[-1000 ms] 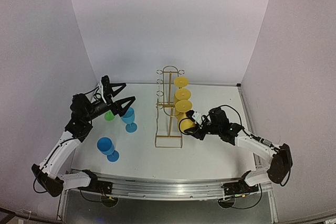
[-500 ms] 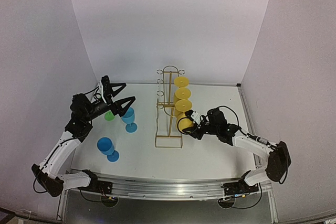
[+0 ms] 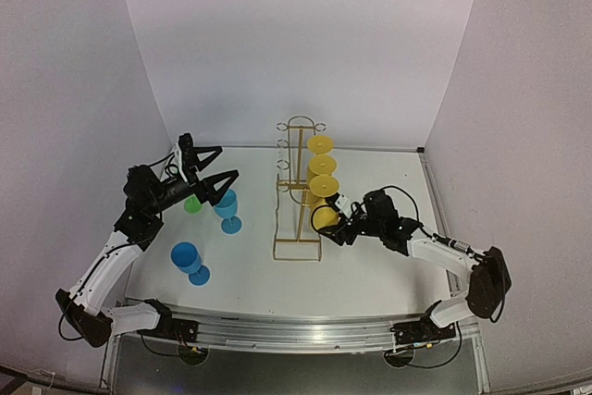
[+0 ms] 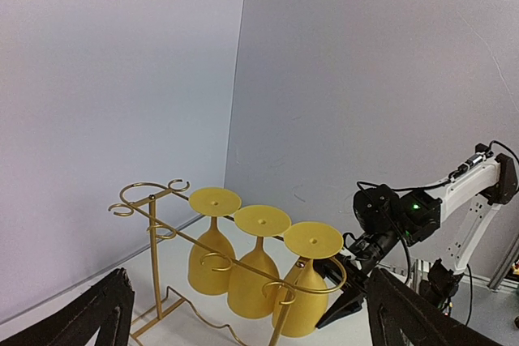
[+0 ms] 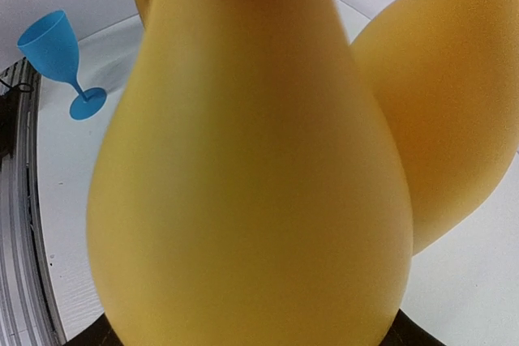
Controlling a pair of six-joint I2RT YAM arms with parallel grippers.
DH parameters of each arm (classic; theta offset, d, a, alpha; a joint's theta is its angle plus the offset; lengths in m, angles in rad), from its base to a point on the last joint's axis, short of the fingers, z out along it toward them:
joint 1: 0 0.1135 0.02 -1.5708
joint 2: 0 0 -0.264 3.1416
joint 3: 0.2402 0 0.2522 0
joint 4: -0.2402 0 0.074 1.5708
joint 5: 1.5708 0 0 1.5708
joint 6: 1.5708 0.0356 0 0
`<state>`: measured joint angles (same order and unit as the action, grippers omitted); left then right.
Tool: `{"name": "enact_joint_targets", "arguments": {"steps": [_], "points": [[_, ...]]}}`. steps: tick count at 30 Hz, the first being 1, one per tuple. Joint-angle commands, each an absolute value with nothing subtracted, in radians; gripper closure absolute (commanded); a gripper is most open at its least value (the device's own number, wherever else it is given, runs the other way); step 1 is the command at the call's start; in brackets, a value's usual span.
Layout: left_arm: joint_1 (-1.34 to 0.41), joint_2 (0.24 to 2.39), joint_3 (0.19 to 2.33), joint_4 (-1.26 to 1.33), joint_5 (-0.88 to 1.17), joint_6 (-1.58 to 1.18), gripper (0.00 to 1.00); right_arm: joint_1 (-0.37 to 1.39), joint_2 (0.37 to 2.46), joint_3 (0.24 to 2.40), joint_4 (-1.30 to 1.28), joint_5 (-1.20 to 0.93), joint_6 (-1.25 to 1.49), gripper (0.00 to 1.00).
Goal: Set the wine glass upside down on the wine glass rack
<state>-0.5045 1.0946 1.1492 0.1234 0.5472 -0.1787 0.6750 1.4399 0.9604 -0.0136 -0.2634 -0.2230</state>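
The wine glass rack is a thin gold wire frame standing mid-table; it also shows in the left wrist view. Three yellow glasses hang upside down along one side. The nearest wine glass has its foot on the end loop. My right gripper has its jaws round that bowl, which fills the right wrist view. Whether the pads press the bowl is hidden. My left gripper hovers open and holds nothing left of the rack, its fingers wide apart.
An upright blue glass and a green one stand under the left gripper. Another blue glass stands nearer the front left. White walls close off the back and sides, and a metal rail runs along the near edge.
My right arm has edged left toward the rack, carrying the yellow bowl closer to the frame. The left arm has stayed still.
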Motion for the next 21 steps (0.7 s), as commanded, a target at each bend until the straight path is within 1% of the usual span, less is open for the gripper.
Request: {"name": "enact_joint_targets", "arguments": {"steps": [1, 3, 5, 8, 17, 19, 21], "points": [[-0.499, 1.084, 1.149, 0.156, 0.552, -0.161, 0.01, 0.684, 1.463, 1.007, -0.043, -0.262, -0.221, 0.23], [-0.499, 1.082, 1.147, 0.154, 0.550, -0.157, 0.01, 0.684, 1.463, 1.011, -0.048, -0.258, -0.222, 0.13], [-0.498, 1.079, 1.149, 0.134, 0.549, -0.148, 0.01, 0.684, 1.461, 1.014, -0.060, -0.253, -0.223, 0.09], [-0.492, 1.065, 1.144, 0.053, 0.537, -0.118, 0.01, 0.686, 1.447, 1.012, -0.076, -0.243, -0.225, 0.07], [-0.459, 0.969, 1.093, -0.322, 0.466, 0.055, 0.01, 0.686, 1.361, 0.972, -0.097, -0.172, -0.229, 0.05], [-0.445, 0.960, 1.107, -0.432, 0.485, 0.091, 0.03, 0.686, 1.338, 0.956, -0.103, -0.155, -0.232, 0.05], [-0.418, 0.992, 1.166, -0.638, 0.571, 0.182, 0.07, 0.686, 1.310, 0.950, -0.121, -0.141, -0.232, 0.05]]}}
